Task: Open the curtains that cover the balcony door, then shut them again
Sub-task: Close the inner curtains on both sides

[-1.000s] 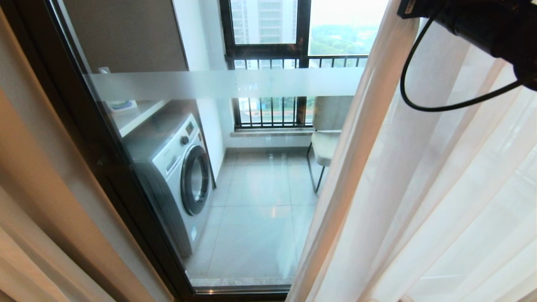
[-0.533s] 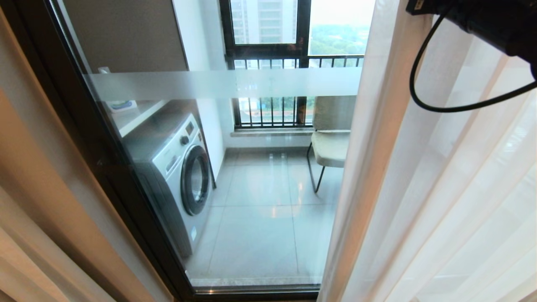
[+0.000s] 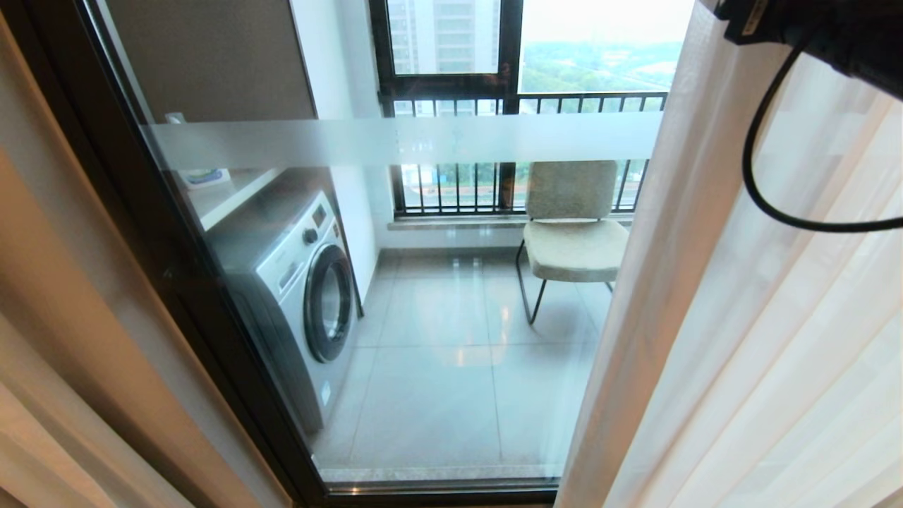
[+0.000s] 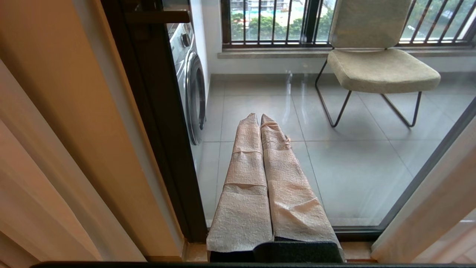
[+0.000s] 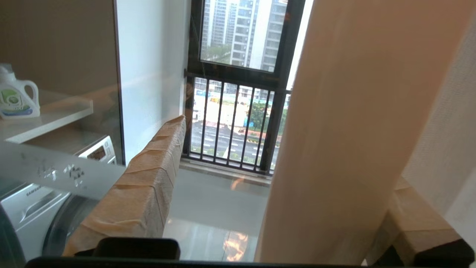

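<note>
Beyond the door point(image 3: 437, 296) the balcony shows; with right gripper point(image 5: 282, 178) fingers spread around the curtain point(image 5: 334, 130) fold and left gripper point(image 4: 260, 119) clenched empty, withdraw cleanly without snagging.

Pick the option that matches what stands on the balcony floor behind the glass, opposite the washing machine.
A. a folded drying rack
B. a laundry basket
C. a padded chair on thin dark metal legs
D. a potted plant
C: the head view shows a padded chair on thin dark legs by the railing window, across the tiled floor from the washing machine, beyond the balcony door.
</note>
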